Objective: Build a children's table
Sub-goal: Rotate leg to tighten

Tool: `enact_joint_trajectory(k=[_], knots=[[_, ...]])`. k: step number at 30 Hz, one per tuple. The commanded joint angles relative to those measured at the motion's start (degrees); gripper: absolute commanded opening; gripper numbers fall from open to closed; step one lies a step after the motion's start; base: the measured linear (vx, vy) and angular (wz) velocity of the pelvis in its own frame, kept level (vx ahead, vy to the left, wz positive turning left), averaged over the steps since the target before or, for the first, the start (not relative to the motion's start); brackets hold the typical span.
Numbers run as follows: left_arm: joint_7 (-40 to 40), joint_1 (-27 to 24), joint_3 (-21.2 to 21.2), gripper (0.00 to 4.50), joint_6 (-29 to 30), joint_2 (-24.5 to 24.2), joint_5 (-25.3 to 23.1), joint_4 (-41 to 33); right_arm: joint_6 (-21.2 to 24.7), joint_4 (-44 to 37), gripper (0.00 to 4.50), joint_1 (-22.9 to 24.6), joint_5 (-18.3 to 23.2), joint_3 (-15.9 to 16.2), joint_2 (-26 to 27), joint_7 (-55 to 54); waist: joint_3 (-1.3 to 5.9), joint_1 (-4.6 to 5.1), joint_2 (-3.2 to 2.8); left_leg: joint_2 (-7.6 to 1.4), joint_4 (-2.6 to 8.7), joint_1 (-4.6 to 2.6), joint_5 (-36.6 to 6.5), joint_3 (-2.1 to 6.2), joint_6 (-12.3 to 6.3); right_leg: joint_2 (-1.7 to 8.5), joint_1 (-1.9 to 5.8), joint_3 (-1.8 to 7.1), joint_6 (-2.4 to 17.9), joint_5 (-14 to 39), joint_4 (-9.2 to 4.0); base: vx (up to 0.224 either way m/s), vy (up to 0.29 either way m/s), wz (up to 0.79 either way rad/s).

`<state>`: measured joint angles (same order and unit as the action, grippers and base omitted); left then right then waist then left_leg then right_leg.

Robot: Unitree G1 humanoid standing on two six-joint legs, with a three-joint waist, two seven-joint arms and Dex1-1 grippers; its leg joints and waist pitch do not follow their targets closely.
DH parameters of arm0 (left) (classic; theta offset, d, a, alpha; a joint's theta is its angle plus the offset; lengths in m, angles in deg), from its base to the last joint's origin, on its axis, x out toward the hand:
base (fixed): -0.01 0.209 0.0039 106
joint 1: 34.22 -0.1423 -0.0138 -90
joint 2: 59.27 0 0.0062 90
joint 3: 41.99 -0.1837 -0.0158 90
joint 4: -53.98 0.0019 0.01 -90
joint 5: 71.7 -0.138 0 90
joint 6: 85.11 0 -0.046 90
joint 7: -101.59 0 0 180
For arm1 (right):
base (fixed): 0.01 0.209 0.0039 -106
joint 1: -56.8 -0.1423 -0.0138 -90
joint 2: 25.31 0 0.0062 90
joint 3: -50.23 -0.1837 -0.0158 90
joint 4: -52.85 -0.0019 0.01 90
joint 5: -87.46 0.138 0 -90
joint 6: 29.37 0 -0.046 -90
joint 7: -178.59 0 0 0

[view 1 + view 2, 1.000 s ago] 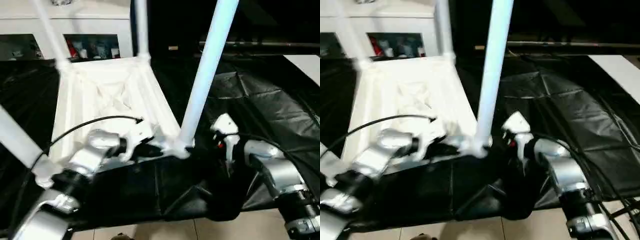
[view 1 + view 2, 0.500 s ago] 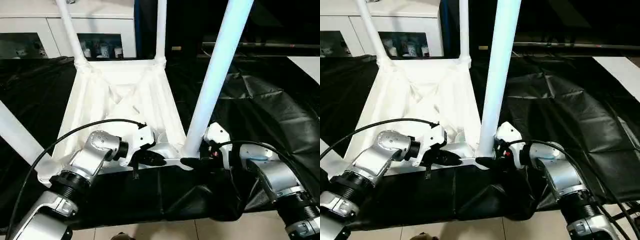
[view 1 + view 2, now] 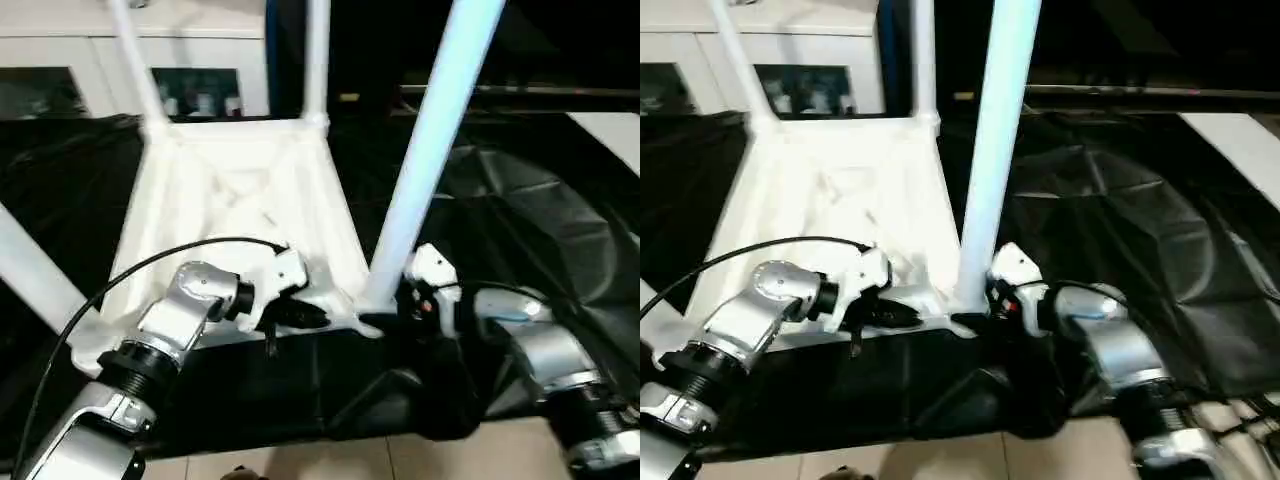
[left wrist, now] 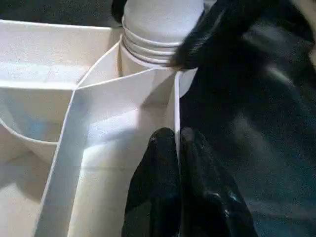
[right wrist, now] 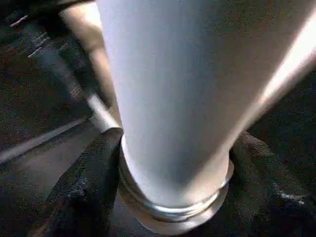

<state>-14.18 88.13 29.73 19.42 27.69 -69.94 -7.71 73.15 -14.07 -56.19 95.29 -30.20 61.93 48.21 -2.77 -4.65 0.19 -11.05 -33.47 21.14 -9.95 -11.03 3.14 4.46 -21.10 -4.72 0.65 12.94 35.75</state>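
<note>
The children's table lies upside down on the black-covered work table, ribbed underside (image 3: 230, 200) facing up, with its white legs standing in the corner sockets. The near right leg (image 3: 425, 140) rises tall in front of me. My left gripper (image 3: 305, 315) is shut on the thin near rim (image 4: 176, 108) of the top, its fingers (image 4: 158, 197) pinching that wall just beside the leg's socket (image 4: 158, 34). My right gripper (image 3: 385, 320) is shut on the base of the near right leg (image 5: 182, 89), one finger (image 5: 84, 192) on each side.
The black cover (image 3: 540, 220) lies in folds to the right of the children's table. A white glass-door cabinet (image 3: 60, 80) stands behind. The work table's near edge drops to tiled floor (image 3: 350, 460). A black cable (image 3: 150, 260) arcs over my left forearm.
Over the last second my right gripper came in from the right and closed around the near right leg's base. My left gripper has stayed on the rim. The children's table has shifted.
</note>
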Motion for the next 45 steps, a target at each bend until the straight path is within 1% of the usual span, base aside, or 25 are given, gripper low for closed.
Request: enact_joint_trajectory(k=[1, 3, 4, 5, 6, 7, 8, 9, 12, 13, 16, 20, 21, 22, 23, 25, 27, 29, 32, 33, 35, 36, 38, 43, 45], knots=[[-4.3, 0.5, 0.1, 0.0, 1.0, 3.2, 0.2, 2.2, 3.0, 4.7, 2.74, -1.2, -2.4, -2.3, 1.2, -10.2, 2.96, 0.27, 0.24, -2.62, 3.97, -0.68, -11.5, 1.39, -0.61, 4.6, 2.01, 3.19, 13.0, 9.8, -4.83, 0.0, 0.0, 0.0], [-14.3, 2.4, 3.2, 0.0, 3.6, 8.2, 0.4, 6.4, 5.5, 7.6, 2.74, -1.7, -3.9, -4.7, 5.1, -21.6, 2.82, 0.81, 0.12, -2.5, 3.98, -1.32, -14.2, 1.37, 1.13, 4.65, 1.46, 3.52, 11.9, 15.3, -5.5, 0.0, 0.0, 0.0], [-17.6, 3.1, 3.7, 0.0, 4.1, 10.2, 0.2, 8.0, 6.7, 8.2, 2.74, -2.0, -4.2, -5.9, 7.1, -26.6, 2.91, 0.8, 0.33, -2.45, 3.97, -1.2, -14.3, 1.5, 1.22, 4.74, 1.68, 3.47, 11.4, 16.3, -5.52, 0.0, 0.0, 0.0], [-21.6, 3.8, 4.0, 0.0, 4.5, 12.3, -0.6, 9.7, 7.8, 8.8, 2.74, -2.5, -4.5, -6.9, 9.4, -31.5, 2.91, 1.12, 0.11, -2.36, 3.98, -1.04, -13.3, 1.33, 1.13, 4.48, 1.56, 3.75, 10.9, 15.4, -5.52, 0.0, 0.0, 0.0], [-21.6, 3.8, 4.0, 0.0, 4.5, 12.3, -0.6, 9.7, 7.8, 8.8, 2.74, -2.5, -4.5, -6.9, 9.4, -31.5, 2.91, 1.12, 0.11, -2.36, 3.98, -1.04, -13.3, 1.33, 1.13, 4.48, 1.56, 3.75, 10.9, 15.4, -5.52, 0.0, 0.0, 0.0], [-25.7, 4.7, 3.4, 0.0, 4.0, 14.1, -2.3, 11.8, 7.8, 9.0, 2.74, -3.1, -5.4, -6.7, 11.3, -34.8, 2.99, 1.08, 0.42, -2.05, 3.84, -0.91, -12.9, 1.37, 0.37, 4.5, 1.74, 3.74, 9.9, 16.5, -5.76, 0.0, 0.0, 0.0], [-27.4, 5.0, 2.8, 0.0, 3.6, 14.7, -3.5, 12.7, 7.4, 8.9, 2.74, -3.3, -5.8, -6.2, 11.9, -35.1, 3.05, 0.92, 0.13, -2.14, 3.82, -1.09, -12.7, 1.37, -0.11, 4.54, 1.47, 3.88, 9.3, 16.7, -5.92, 0.0, 0.0, 0.0], [-27.4, 5.0, 2.8, 0.0, 3.6, 14.7, -3.5, 12.7, 7.4, 8.9, 2.74, -3.3, -5.8, -6.2, 11.9, -35.1, 3.04, 0.93, 0.14, -2.17, 3.81, -1.21, -13.0, 1.32, -0.37, 4.48, 1.34, 3.91, 9.1, 16.9, -6.02, 0.0, 0.0, 0.0], [-29.1, 5.6, 1.4, 0.0, 2.5, 14.8, -5.7, 13.6, 6.3, 9.1, 2.74, -3.8, -6.0, -5.5, 12.6, -34.4, 3.11, 0.65, -0.04, -2.22, 3.94, -0.95, -12.7, 1.38, -1.0, 4.39, 1.46, 3.93, 8.5, 16.0, -5.95, 0.0, 0.0, 0.0], [-29.3, 5.8, 1.1, 0.0, 2.2, 14.7, -6.2, 13.8, 5.6, 9.2, 3.29, -4.0, -5.9, -5.3, 12.6, -33.6, 3.08, 0.62, -0.08, -2.28, 4.03, -1.0, -13.3, 1.4, -0.99, 4.42, 1.39, 3.89, 8.5, 16.1, -5.97, 0.0, 0.0, 0.0], [-29.2, 6.0, 0.8, 0.0, 1.8, 14.6, -6.7, 14.0, 4.6, 9.2, 3.46, -4.3, -5.7, -5.3, 12.5, -33.0, 3.0, 0.55, -0.09, -2.3, 4.15, -1.06, -14.5, 1.42, -0.71, 4.41, 1.25, 3.89, 8.3, 17.3, -6.15, 0.0, 0.0, 0.0], [-26.2, 6.1, 0.1, 0.0, -2.8, 12.9, -7.4, 14.7, 3.3, 8.0, 3.83, -5.4, -4.2, -6.5, 10.7, -30.3, 2.89, 0.75, -0.05, -2.21, 4.31, -0.96, -16.1, 1.57, -0.61, 4.49, 1.23, 3.86, 7.7, 19.5, -6.5, 0.0, 0.0, 0.0], [-23.9, 5.4, -0.2, 0.0, -3.6, 11.6, -7.3, 14.0, 3.3, 6.6, 3.83, -5.2, -3.1, -6.1, 9.1, -25.4, 2.97, 0.88, -0.08, -2.33, 4.3, -0.91, -16.4, 1.61, -0.76, 4.57, 1.28, 3.9, 7.6, 19.4, -6.43, 0.0, 0.0, 0.0], [-23.9, 5.4, -0.2, 0.0, -3.6, 11.6, -7.3, 14.0, 3.3, 6.6, 3.83, -5.2, -3.1, -6.1, 9.1, -25.4, 2.97, 0.88, -0.08, -2.33, 4.3, -0.91, -16.4, 1.61, -0.76, 4.57, 1.28, 3.9, 7.6, 19.4, -6.43, 0.0, 0.0, 0.0], [-18.2, 4.1, -0.9, 0.0, -5.4, 9.0, -6.4, 12.2, 1.5, 3.5, 3.83, -3.5, -3.9, -2.4, 3.8, -15.7, 2.93, 0.85, 0.02, -2.36, 4.26, -0.7, -15.7, 1.6, -1.36, 4.5, 1.4, 3.81, 8.0, 18.2, -6.4, 0.0, 0.0, 0.0], [-16.5, 3.7, -1.1, 0.0, -5.6, 8.2, -6.2, 11.6, 0.8, 2.5, 3.83, -2.9, -4.2, -1.3, 2.2, -12.9, 2.99, 0.57, 0.11, -2.52, 4.06, -0.51, -14.6, 1.47, -2.14, 4.59, 1.57, 3.97, 8.1, 16.2, -6.15, 0.0, 0.0, 0.0], [-7.8, 2.1, -2.1, 0.0, -10.2, 5.5, -4.3, 9.1, -0.3, -0.7, 3.83, -1.3, -3.3, 0.6, -1.7, -5.6, 3.1, 0.61, 0.3, -2.4, 3.95, -0.2, -13.0, 1.4, -3.05, 4.58, 1.69, 3.96, 8.4, 14.5, -5.96, 0.0, 0.0, 0.0], [-2.8, 1.0, -2.7, 0.0, -9.5, 3.7, -2.8, 6.6, 0.0, -2.5, 3.83, -0.8, -2.3, 0.9, -3.3, -2.5, 3.62, 0.51, 0.1, -2.53, 3.62, -0.13, -9.4, 1.32, -4.03, 4.53, 1.85, 3.93, 10.4, 8.5, -5.0, 0.0, 0.0, 0.0], [2.3, 0.1, -4.1, 0.0, -10.1, 1.3, -2.0, 4.0, 0.4, -4.5, 3.83, -0.4, -1.0, 1.0, -5.1, 1.6, 3.79, 0.61, -0.14, -2.65, 3.41, -0.05, -7.0, 1.25, -5.22, 4.17, 1.71, 3.75, 12.6, 2.3, -4.21, 0.0, 0.0, 0.0], [4.2, -0.3, -4.2, 0.0, -10.2, 0.8, -1.1, 2.8, 0.6, -5.1, 3.83, -0.4, -0.3, 1.3, -5.8, 3.1, 3.95, 0.41, -0.39, -2.94, 3.18, -0.2, -5.7, 1.17, -6.04, 4.1, 1.54, 3.69, 14.3, -1.7, -3.65, 0.0, 0.0, 0.0], [6.4, -0.8, -4.1, 0.0, -9.8, 0.2, -0.1, 1.2, 0.9, -6.2, 3.83, -0.2, 0.6, 1.7, -6.6, 5.3, 3.95, 0.1, -0.49, -3.08, 3.0, -0.28, -4.9, 1.03, -6.51, 3.96, 1.33, 3.61, 15.2, -4.0, -3.33, 0.0, 0.0, 0.0], [7.1, -1.0, -4.1, 0.0, -9.6, 0.0, 0.2, 0.7, 1.2, -6.7, 3.83, -0.1, 0.9, 2.0, -6.8, 6.4, 3.89, 0.01, -0.44, -3.1, 2.99, -0.21, -5.1, 1.02, -6.52, 4.03, 1.36, 3.63, 15.3, -4.1, -3.26, 0.0, 0.0, 0.0], [7.8, -1.2, -4.1, 0.0, -9.4, -0.2, 0.4, 0.2, 1.7, -7.2, 3.83, 0.1, 1.1, 2.4, -6.9, 7.7, 3.78, -0.58, -0.39, -3.14, 3.05, -0.53, -7.0, 0.81, -5.87, 4.25, 1.24, 3.71, 15.2, -1.8, -3.48, 0.0, 0.0, 0.0], [8.1, -1.4, -4.0, 0.0, -9.4, -0.4, 0.2, 0.2, 1.5, -6.8, 3.42, 0.2, 1.0, 2.9, -6.2, 9.0, 3.49, -0.59, 0.04, -2.95, 3.26, -0.38, -8.9, 0.84, -4.05, 4.57, 1.31, 3.91, 13.7, 3.6, -4.03, 0.0, 0.0, 0.0], [8.1, -1.7, -3.9, 0.0, -9.2, -0.5, 0.1, -0.1, 1.5, -6.6, 3.28, 0.1, 1.0, 3.2, -6.2, 9.3, 3.52, -0.61, 0.2, -2.93, 3.23, -0.38, -8.7, 0.84, -3.91, 4.62, 1.33, 3.96, 13.3, 4.1, -4.07, 0.0, 0.0, 0.0]])
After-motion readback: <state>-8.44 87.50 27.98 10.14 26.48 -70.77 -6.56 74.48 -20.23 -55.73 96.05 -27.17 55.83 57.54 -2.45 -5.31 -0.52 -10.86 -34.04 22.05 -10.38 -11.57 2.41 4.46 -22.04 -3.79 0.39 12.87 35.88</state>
